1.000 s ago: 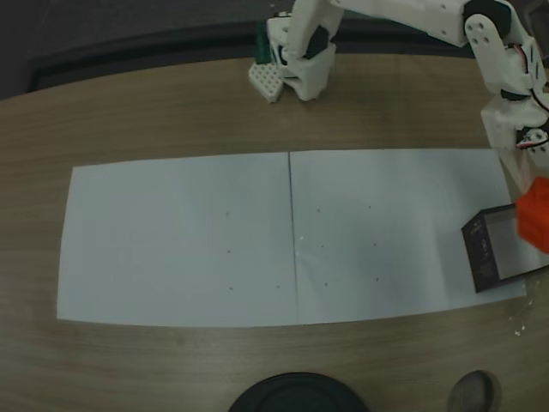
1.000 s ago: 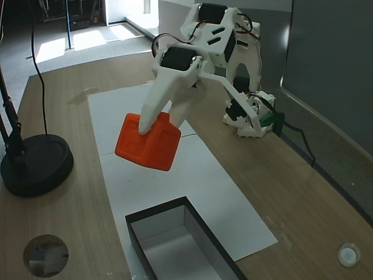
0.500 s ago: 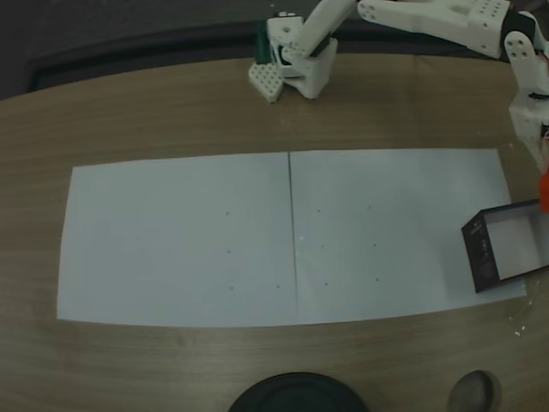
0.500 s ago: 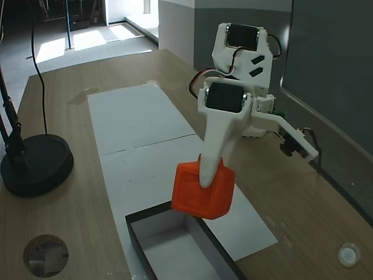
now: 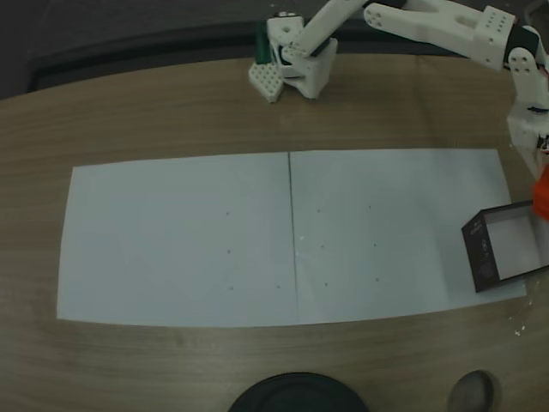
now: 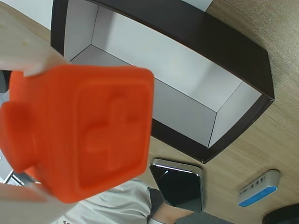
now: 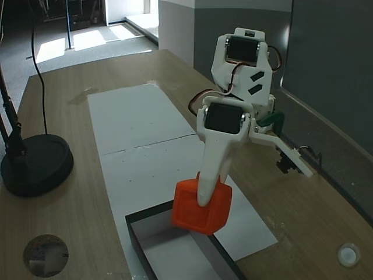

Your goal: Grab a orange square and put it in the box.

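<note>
- While the jaws clamped the orange square, it hung above the far edge of the box, lower centre of a fixed view.
- At the left of the wrist view, the orange square loomed large, with the box open beneath at upper right.
- White paper covered part of the tabletop.
- At the right edge of a fixed view, the box sat on the paper's corner.

Wooden table, sunlit floor, perhaps tiled
</note>
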